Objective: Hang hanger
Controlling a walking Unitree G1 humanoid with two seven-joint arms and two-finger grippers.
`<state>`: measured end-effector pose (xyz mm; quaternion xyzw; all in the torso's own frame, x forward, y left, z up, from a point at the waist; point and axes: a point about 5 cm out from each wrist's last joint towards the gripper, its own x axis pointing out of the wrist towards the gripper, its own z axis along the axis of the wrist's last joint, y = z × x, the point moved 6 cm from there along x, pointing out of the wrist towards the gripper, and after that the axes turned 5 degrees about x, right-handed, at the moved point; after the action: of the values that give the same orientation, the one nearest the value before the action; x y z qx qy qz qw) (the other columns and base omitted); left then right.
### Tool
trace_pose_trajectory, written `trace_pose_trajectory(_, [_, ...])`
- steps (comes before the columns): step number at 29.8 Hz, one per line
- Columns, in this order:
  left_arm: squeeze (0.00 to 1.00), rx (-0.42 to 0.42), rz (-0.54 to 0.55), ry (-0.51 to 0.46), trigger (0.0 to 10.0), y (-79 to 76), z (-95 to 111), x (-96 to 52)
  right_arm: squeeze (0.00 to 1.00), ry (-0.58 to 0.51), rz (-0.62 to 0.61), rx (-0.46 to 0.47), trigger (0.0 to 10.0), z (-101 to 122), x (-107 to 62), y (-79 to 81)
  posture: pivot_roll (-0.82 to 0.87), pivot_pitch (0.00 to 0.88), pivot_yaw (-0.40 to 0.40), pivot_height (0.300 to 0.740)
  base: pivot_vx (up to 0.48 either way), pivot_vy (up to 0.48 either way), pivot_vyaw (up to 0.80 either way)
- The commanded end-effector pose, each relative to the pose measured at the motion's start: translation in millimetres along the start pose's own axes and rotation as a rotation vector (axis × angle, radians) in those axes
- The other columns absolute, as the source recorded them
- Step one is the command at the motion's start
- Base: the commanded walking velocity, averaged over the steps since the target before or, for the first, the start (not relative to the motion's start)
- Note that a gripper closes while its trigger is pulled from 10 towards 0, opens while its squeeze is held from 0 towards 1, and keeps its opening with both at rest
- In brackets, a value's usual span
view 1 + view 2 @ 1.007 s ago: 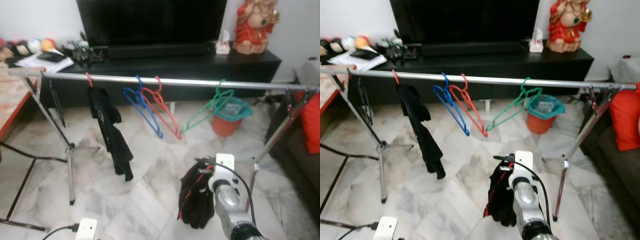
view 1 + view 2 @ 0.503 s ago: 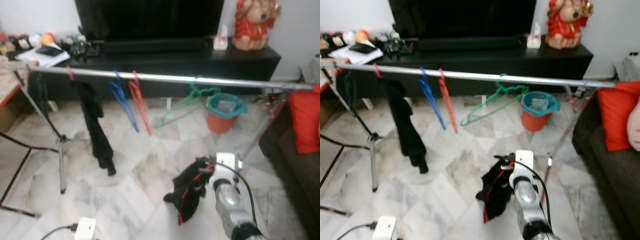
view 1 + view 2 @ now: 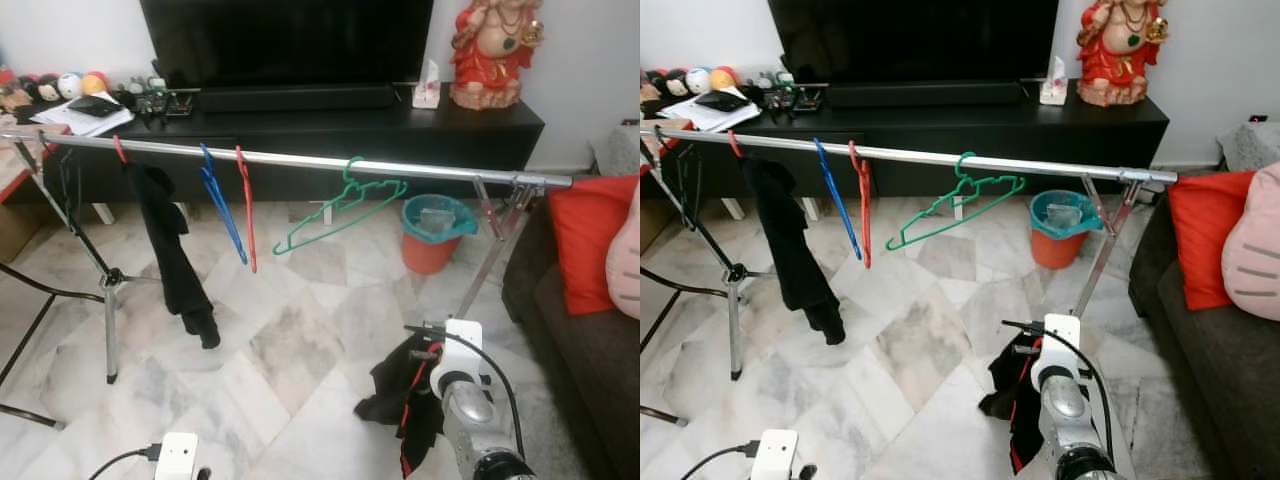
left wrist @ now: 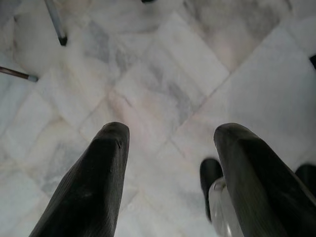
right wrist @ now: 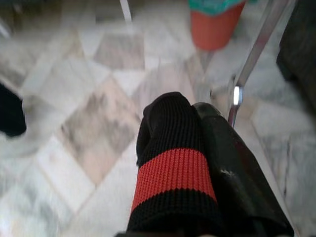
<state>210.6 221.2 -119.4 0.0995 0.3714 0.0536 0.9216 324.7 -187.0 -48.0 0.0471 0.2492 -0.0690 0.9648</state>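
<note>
right gripper (image 5: 197,163) pinches a black garment with a red stripe (image 3: 410,395) low at near right, well below the far rail (image 3: 300,160). left gripper (image 4: 170,163) hangs spread over floor. dangling cloth could snag the rail's right leg (image 3: 490,250).

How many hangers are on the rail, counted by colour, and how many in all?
Red hanger, bare: 1
Red hanger with a black garment: 1
Blue hanger: 1
Green hanger: 1
Black hanger: 1
Total on the rail: 5
</note>
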Motion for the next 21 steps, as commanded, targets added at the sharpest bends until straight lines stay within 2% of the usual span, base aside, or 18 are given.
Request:
trace_pose_trajectory(1, [0.0,-0.015,0.032,-0.083,10.0,6.4,19.8,3.1,0.0,0.046,0.011,-0.034,10.0,-12.3,-2.2,2.2,-0.03,0.0,0.018,0.74,0.0,0.0,0.0])
trace_pose_trajectory(3, [0.0,-0.033,0.066,-0.342,10.0,25.3,109.0,14.5,0.0,0.106,0.008,-0.081,10.0,-28.7,-6.2,0.8,-0.02,0.0,0.01,0.74,0.0,0.0,0.0])
trace_pose_trajectory(4, [0.0,-0.033,0.066,-0.342,10.0,25.3,109.0,14.5,0.0,0.106,0.008,-0.081,10.0,-28.7,-6.2,0.8,-0.02,0.0,0.01,0.74,0.0,0.0,0.0])
trace_pose_trajectory(5, [0.0,-0.032,0.077,-0.445,10.0,31.2,142.9,12.8,0.0,0.131,0.008,-0.083,10.0,-35.4,-8.0,0.3,-0.02,0.0,0.009,0.74,0.0,0.0,0.0])
trace_pose_trajectory(6, [0.0,-0.033,0.082,-0.514,10.0,33.7,164.3,9.4,0.0,0.149,0.008,-0.082,10.0,-40.0,-9.4,0.1,-0.02,0.0,0.006,0.74,0.0,0.0,0.0])
trace_pose_trajectory(8, [0.0,-0.032,0.085,-0.648,10.0,32.3,193.6,-3.2,0.0,0.205,0.016,-0.097,10.0,-55.3,-14.5,0.2,-0.03,0.0,0.007,0.74,0.0,0.0,0.0])
trace_pose_trajectory(11, [0.0,-0.047,0.083,-0.732,10.0,28.0,208.6,-15.0,0.0,0.248,0.017,-0.099,10.0,-67.4,-19.2,-1.0,-0.02,0.0,-0.001,0.74,0.0,0.0,0.0])
trace_pose_trajectory(14, [0.0,-0.047,0.071,-0.776,10.0,23.7,215.4,-22.5,0.0,0.269,0.012,-0.096,10.0,-73.4,-21.8,-2.4,-0.01,0.0,-0.004,0.74,0.0,0.0,0.0])
trace_pose_trajectory(15, [0.0,-0.038,0.058,-0.809,10.0,20.0,220.1,-29.6,0.0,0.281,0.016,-0.1,10.0,-79.2,-24.8,-2.4,-0.02,0.0,-0.003,0.74,0.0,0.0,0.0])
trace_pose_trajectory(21, [0.0,-0.036,0.047,-0.873,10.0,16.1,233.1,-47.3,0.0,0.306,-0.001,-0.091,10.0,-92.8,-32.8,-8.1,-0.02,0.0,0.002,0.74,0.0,0.0,0.0])
